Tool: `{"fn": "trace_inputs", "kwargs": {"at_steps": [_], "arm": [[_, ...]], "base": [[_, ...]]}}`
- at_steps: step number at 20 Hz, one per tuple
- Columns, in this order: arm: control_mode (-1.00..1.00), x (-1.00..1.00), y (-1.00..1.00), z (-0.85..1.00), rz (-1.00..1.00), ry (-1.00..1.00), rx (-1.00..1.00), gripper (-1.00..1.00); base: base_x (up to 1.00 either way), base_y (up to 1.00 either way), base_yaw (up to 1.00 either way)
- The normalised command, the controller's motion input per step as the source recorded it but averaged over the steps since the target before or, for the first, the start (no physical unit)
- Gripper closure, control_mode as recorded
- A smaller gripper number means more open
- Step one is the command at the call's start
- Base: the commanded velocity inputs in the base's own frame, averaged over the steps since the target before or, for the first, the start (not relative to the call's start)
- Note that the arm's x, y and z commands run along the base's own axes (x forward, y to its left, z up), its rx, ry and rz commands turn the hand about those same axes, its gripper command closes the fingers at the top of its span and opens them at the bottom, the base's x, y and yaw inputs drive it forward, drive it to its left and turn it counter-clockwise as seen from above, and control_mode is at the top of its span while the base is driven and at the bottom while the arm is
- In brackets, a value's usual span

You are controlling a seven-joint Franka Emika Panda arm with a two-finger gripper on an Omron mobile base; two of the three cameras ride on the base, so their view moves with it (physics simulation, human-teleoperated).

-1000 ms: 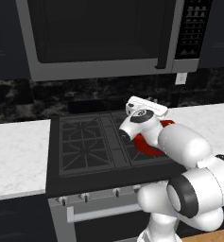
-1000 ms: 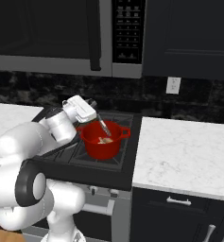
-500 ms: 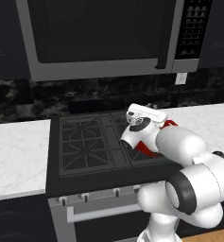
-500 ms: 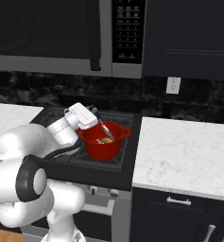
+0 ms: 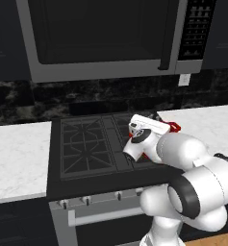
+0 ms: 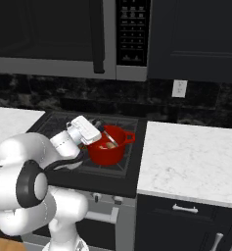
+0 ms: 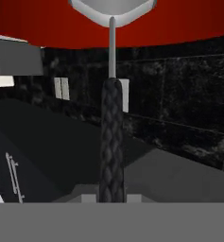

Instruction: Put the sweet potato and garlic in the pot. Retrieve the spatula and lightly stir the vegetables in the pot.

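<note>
The red pot (image 6: 106, 151) stands on the stove's right front burner; in the left base view just its red side handle (image 5: 173, 127) peeks out from behind my arm. My gripper (image 6: 98, 131) is at the pot's left rim, shut on the spatula's dark braided handle (image 7: 111, 142). The spatula (image 6: 112, 139) slants down into the pot, and its light-grey head (image 7: 112, 10) lies against the red pot (image 7: 38, 23). A pale tan lump of the vegetables (image 6: 109, 145) shows inside the pot; I cannot tell sweet potato from garlic.
The black stove (image 5: 86, 144) has bare grates on its left burners. White marble counters (image 6: 186, 162) flank it on both sides. A microwave (image 5: 101, 38) hangs above, and an outlet (image 6: 178, 88) sits on the dark backsplash.
My hand has sunk lower and tilted toward the pot's left rim with the spatula still in it. The pot has not moved.
</note>
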Motion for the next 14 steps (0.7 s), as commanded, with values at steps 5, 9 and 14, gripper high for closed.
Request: {"fn": "trace_inputs", "kwargs": {"at_steps": [5, 9, 14], "arm": [[-1.00, -0.28, 0.02, 0.36, 0.04, 0.22, 0.32, 1.00], [-1.00, -0.23, 0.00, 0.67, 0.06, 0.27, 0.43, 1.00], [-1.00, -0.06, 0.00, 0.53, 0.02, 0.24, 0.38, 1.00]], "base": [[0.00, 0.00, 0.00], [0.00, 0.00, 0.00], [0.00, 0.00, 0.00]]}}
